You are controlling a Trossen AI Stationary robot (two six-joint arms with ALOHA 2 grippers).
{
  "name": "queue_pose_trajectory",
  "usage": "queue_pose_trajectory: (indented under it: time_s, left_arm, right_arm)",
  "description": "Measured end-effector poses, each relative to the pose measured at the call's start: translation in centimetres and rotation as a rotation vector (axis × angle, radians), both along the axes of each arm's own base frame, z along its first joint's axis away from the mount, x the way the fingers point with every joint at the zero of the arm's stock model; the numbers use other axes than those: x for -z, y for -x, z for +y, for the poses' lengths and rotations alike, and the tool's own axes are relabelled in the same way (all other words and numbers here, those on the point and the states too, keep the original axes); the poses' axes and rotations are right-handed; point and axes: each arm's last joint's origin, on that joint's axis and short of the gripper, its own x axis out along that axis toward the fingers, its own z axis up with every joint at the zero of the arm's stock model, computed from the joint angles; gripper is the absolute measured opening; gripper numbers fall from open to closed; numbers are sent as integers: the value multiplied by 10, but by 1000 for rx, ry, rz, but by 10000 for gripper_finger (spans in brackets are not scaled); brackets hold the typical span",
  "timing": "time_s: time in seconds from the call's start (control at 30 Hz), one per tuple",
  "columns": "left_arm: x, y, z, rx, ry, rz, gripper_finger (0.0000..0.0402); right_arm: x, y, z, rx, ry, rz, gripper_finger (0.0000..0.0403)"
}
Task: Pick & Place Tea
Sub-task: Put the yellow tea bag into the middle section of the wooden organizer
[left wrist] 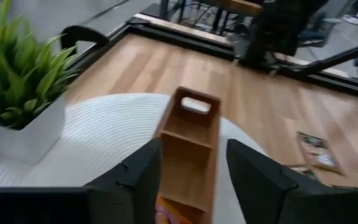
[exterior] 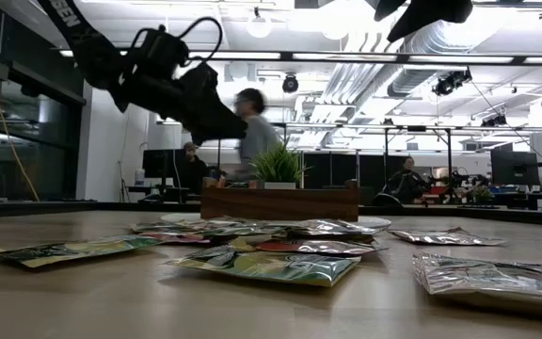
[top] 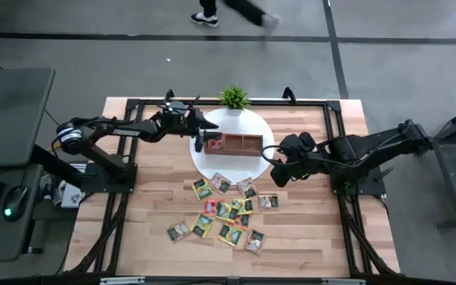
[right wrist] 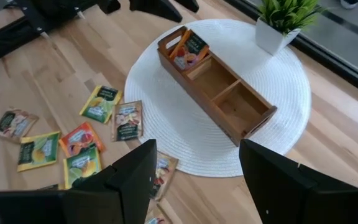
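In the tray (right wrist: pixel 244 121), one sachet (right wrist: pixel 188 50) sits; both grippers, left (left wrist: pixel 191 171) and right (right wrist: pixel 197 171), gape empty.

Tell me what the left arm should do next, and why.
Probably lift the left gripper clear and go for another sachet. Its fingers stand open above the wooden tray, an orange sachet already sits in the end compartment, and the loose tea sachets remain on the table.

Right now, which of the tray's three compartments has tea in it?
The end compartment of the wooden tray, under the open left gripper, holds an orange-red sachet. The middle and far compartments are bare wood.
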Motion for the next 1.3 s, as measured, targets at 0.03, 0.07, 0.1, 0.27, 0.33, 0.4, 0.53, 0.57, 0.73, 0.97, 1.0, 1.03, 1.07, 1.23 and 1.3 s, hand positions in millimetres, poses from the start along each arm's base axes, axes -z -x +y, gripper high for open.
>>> queue_pose_trajectory:
  time_s: [0.03,0.07,0.1,0.27,0.33,0.4,0.53,0.57,0.73,0.97,1.0,1.03,1.07,1.23,1.3]
  left_arm:
    - [-3,2,-2,10,1,1,158]
    - [-6,4,-4,27,-1,2,147]
    - [-8,6,-8,41,-6,16,135]
    - [-18,18,-32,106,-41,61,67]
    - [-22,22,-43,126,-51,65,40]
    - [-24,24,-55,159,-58,66,16]
    - [-18,25,-82,202,-60,88,6]
    - [-16,24,-89,210,-56,96,6]
    - [-7,23,-122,266,-32,130,1]
    - [-5,24,-155,321,-75,151,0]
    - [-4,25,-158,329,-81,155,0]
    - [-4,25,-162,334,-87,158,0]
    - [-3,25,-164,337,-92,164,0]
    - [14,18,-174,371,-91,231,0]
    - [17,12,-181,409,-85,238,0]
  right_arm:
    - [1,-1,0,-3,-5,-7,225]
    - [3,-2,1,-6,-11,-12,225]
    - [6,-3,1,-9,-16,-20,225]
    - [26,-11,5,-50,-71,-64,225]
    - [36,-14,6,-58,-93,-85,225]
    - [45,-17,7,-62,-119,-122,224]
    - [63,-23,11,-85,-197,-215,224]
    - [68,-25,12,-84,-222,-240,224]
    - [97,-38,17,-27,-382,-339,223]
    - [139,-66,34,68,-600,-311,223]
    - [144,-69,38,84,-618,-295,222]
    - [149,-72,42,103,-634,-279,221]
    - [153,-74,46,122,-646,-266,221]
    - [164,-84,62,201,-714,-238,221]
    - [165,-87,68,230,-727,-221,221]
